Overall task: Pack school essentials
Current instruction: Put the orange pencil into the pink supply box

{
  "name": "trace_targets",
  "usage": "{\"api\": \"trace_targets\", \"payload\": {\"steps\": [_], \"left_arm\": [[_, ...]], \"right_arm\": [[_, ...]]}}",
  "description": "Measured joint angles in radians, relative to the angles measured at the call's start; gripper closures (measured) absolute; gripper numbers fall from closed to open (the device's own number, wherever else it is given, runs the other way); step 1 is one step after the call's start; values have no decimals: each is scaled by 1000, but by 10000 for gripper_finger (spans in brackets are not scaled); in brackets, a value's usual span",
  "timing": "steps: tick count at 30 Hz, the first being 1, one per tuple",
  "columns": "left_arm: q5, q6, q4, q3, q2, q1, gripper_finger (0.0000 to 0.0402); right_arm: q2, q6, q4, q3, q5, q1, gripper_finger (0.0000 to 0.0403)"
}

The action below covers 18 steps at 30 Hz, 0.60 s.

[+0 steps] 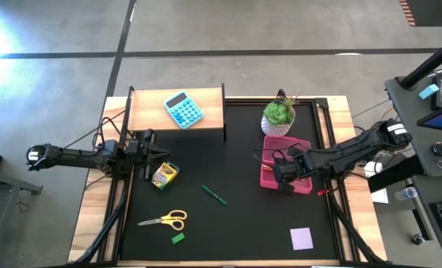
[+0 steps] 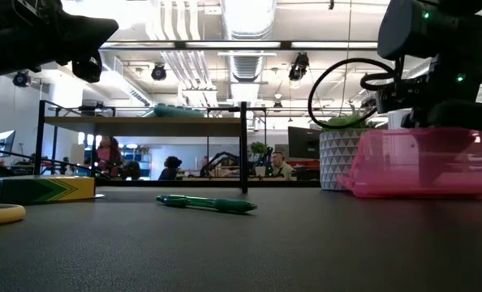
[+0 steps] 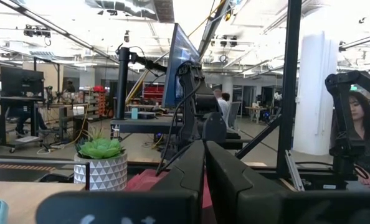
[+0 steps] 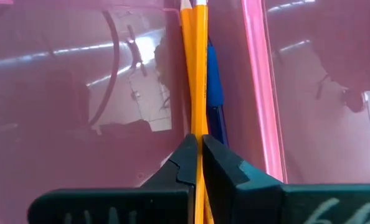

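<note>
While clamped, right pincer (image 4: pixel 198 149) grips orange pencil (image 4: pixel 197 74) — inside pink box (image 4: pixel 79 93).

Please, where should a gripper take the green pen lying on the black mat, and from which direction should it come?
Grip the green pen around the middle of its barrel, coming straight down from above. It lies flat and alone on the black mat, slanted, so the fingers should close across its thin width, turned square to its length.
</note>
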Motion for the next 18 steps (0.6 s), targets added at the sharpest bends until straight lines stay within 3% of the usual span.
{"api": "trace_targets", "payload": {"steps": [18], "left_arm": [[0,0,0,0,0,0,402]], "right_arm": [[-20,6,-26,12,-35,-6,394]]}}
